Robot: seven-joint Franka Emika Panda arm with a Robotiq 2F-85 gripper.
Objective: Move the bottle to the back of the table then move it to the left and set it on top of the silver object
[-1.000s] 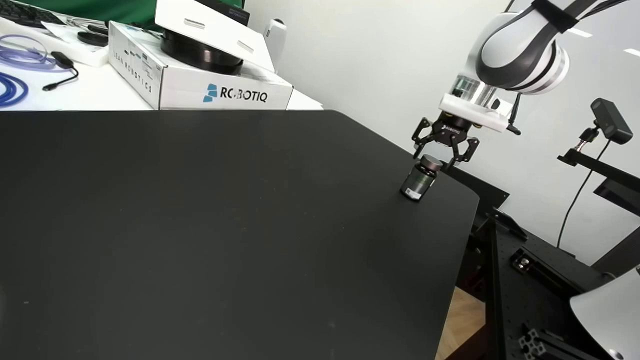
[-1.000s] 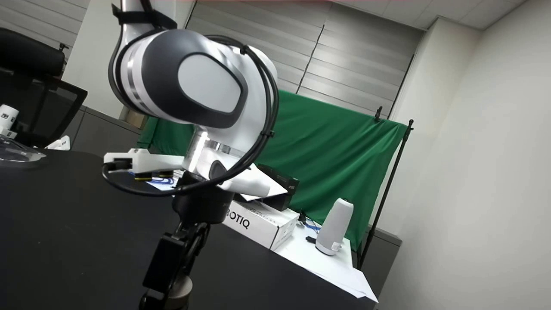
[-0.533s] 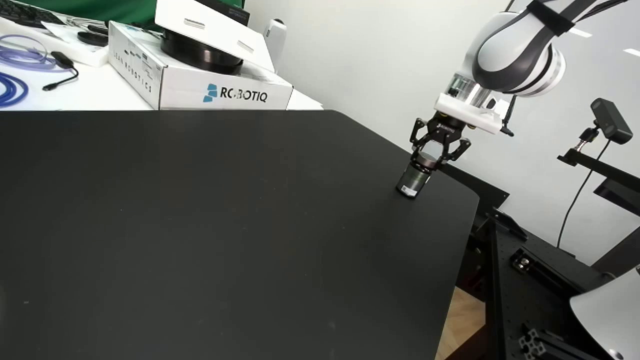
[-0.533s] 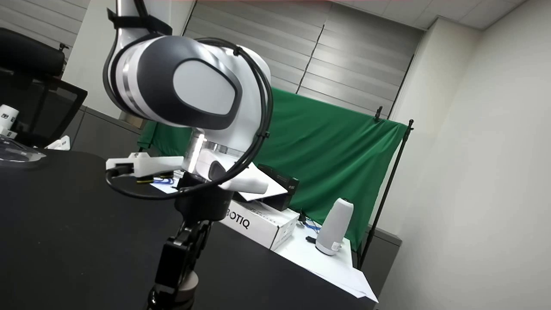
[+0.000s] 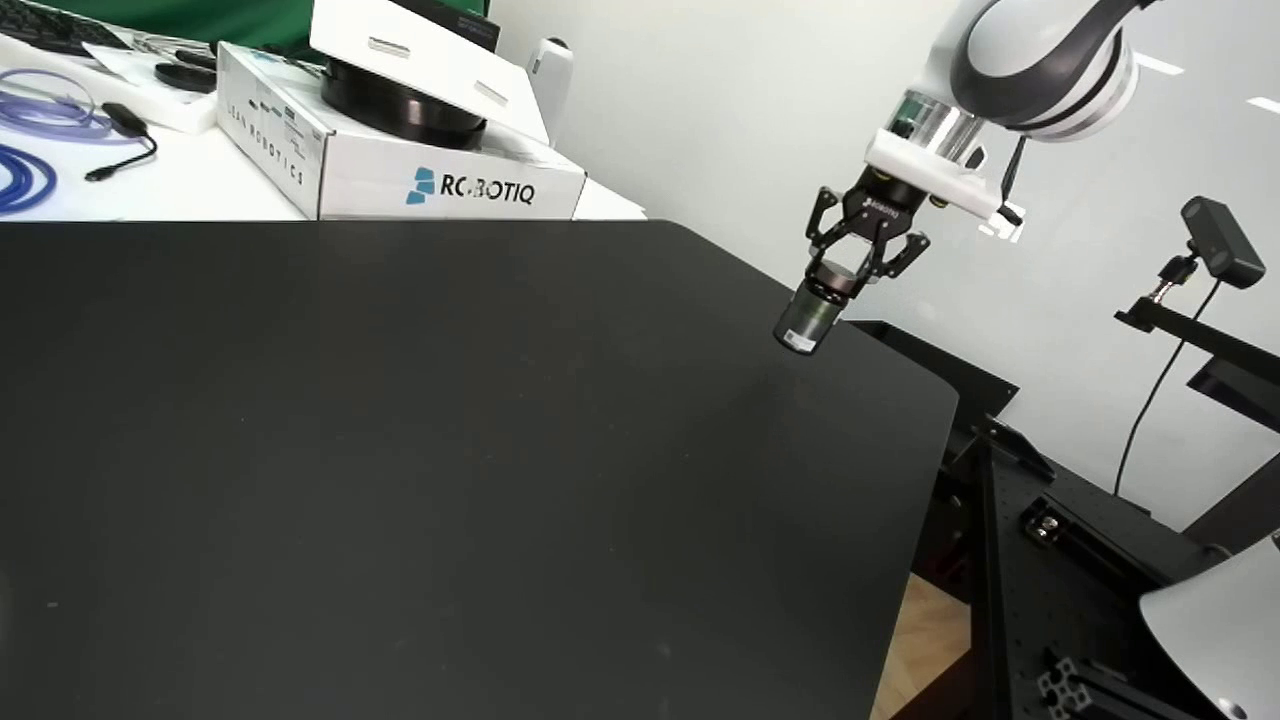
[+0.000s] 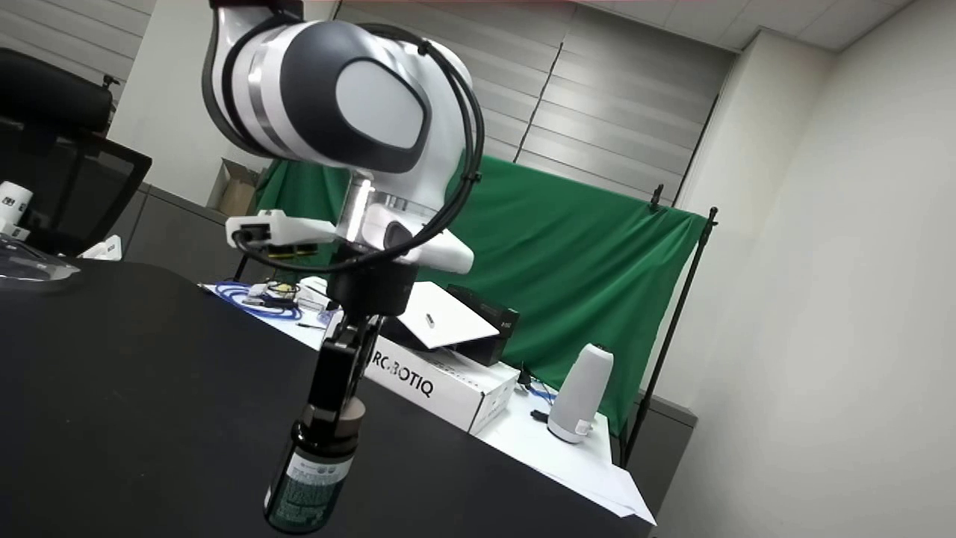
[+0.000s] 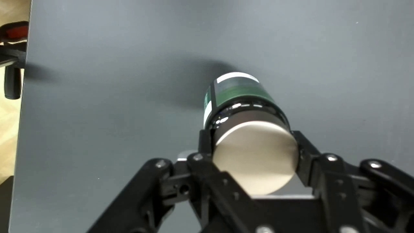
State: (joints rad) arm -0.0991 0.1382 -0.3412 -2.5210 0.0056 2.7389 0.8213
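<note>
Black and green, one capped bottle (image 6: 310, 486) hangs below one end effector (image 5: 841, 275), its two fingers (image 7: 307, 157) clamped on the cap (image 7: 257, 155); one desk (image 5: 450, 450) spreads beneath both, one Robotiq box (image 5: 375, 185) well apart.

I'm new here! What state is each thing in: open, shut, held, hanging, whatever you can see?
Bottle: capped, held above the table
Gripper: closed around the bottle's top
White box: looks shut, loaded on top
Green cloth: hanging
Blue cable: coiled
</note>
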